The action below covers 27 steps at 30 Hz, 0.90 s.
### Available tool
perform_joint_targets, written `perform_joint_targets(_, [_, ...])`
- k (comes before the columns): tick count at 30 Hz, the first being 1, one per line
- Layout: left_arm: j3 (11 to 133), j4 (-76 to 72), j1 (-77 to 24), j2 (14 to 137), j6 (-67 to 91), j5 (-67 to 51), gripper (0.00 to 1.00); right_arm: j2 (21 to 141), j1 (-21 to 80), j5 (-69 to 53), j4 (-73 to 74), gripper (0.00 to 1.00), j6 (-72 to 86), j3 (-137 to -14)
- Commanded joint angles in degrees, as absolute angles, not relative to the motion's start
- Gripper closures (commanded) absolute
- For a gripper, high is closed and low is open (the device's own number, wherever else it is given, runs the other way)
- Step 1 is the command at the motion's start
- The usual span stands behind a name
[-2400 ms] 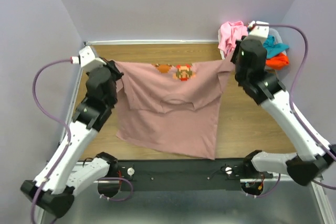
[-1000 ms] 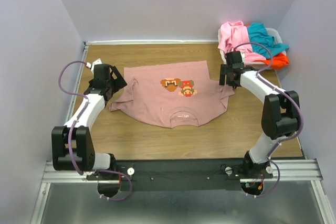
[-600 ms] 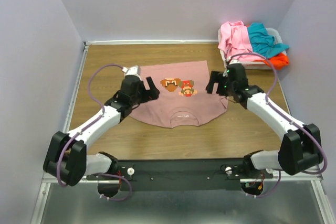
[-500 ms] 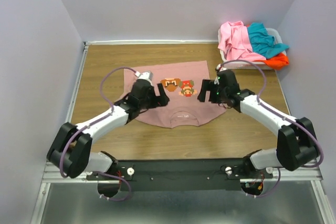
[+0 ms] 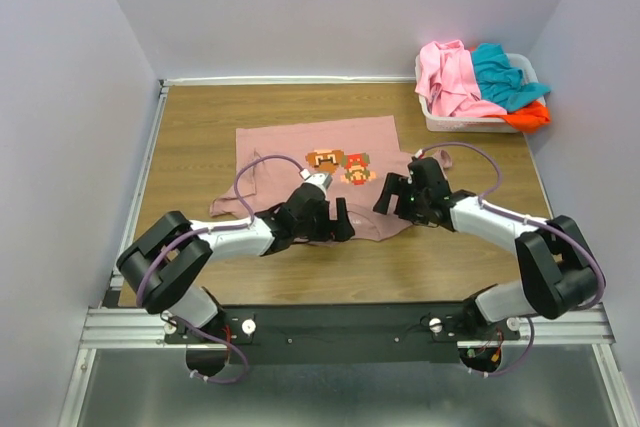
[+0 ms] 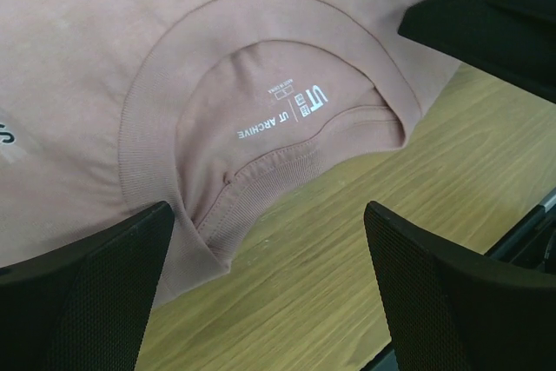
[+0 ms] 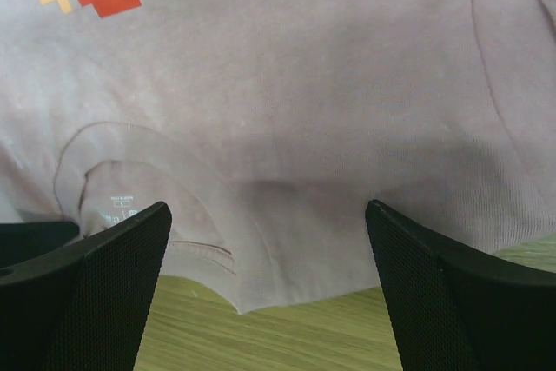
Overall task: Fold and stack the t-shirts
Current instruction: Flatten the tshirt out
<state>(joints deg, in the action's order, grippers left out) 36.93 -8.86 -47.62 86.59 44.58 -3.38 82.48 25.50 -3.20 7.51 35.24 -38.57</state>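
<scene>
Over the near edge of the mauve-pink t-shirt [image 6: 174, 23], the left gripper [image 6: 269, 297] stands with its jaws spread wide and nothing between them. One of its fingers [image 6: 82, 301] is above the cloth beside the ribbed collar [image 6: 148, 171] and the other above bare wood (whether either touches down cannot be told). Just to its right, the right gripper [image 7: 269, 297] is likewise wide apart and empty, low over the same shirt's front, with the collar at its left. The shirt lies spread on the table [image 5: 200, 117], pixel-figure print [image 5: 342, 165] facing up, collar toward the arms' bases, one sleeve [image 5: 235, 205] rumpled on the left. Well apart, at the far right corner, a white basket [image 5: 470, 124] holds the bright pink t-shirt [image 5: 448, 72], the teal t-shirt [image 5: 500, 69] and the orange-red t-shirt [image 5: 525, 115] in a heap.
</scene>
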Motion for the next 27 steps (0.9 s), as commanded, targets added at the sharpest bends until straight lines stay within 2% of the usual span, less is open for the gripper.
perform_joint_targets(1, [34.5,-9.3,-50.2,89.2,46.7,-4.7,0.01,81.8,25.4,1.9,8.7,0.00,38.6,-34.2])
perform_joint_targets(5, [34.6,-9.4,-53.1,89.5,47.2,-7.6,0.01,79.2,23.5,3.7,9.9,0.00,39.5,-31.2])
perform_joint_targets(8, [35.7,-9.4,-58.8,88.4,47.0,-10.4,0.01,76.5,20.0,5.0,11.7,0.00,39.1,-29.4])
perform_joint_targets(12, [39.9,-10.4,-67.9,89.0,43.1,-17.3,0.01,75.0,15.0,8.2,15.0,0.00,37.4,-31.8])
perform_joint_targets(17, [47.4,-12.6,-70.9,94.1,37.7,-27.4,0.01,78.1,11.0,11.2,15.8,0.00,36.4,-36.4])
perform_joint_targets(19, [52.2,-7.9,-70.8,94.8,35.0,-26.4,0.02,79.9,10.9,11.7,16.5,0.00,34.9,-38.7])
perform_joint_targets(22, [55.0,-2.2,-69.0,91.5,32.6,-16.9,0.02,81.5,11.0,11.4,16.5,0.00,32.0,-41.3])
perform_joint_targets(25, [53.3,-0.4,-62.2,86.7,32.3,-14.2,0.02,81.2,11.2,10.0,16.8,0.00,29.7,-43.3])
perform_joint_targets(27, [51.3,-0.1,-57.3,80.2,33.1,-8.0,0.02,80.2,12.2,11.7,17.7,0.00,29.3,-44.1])
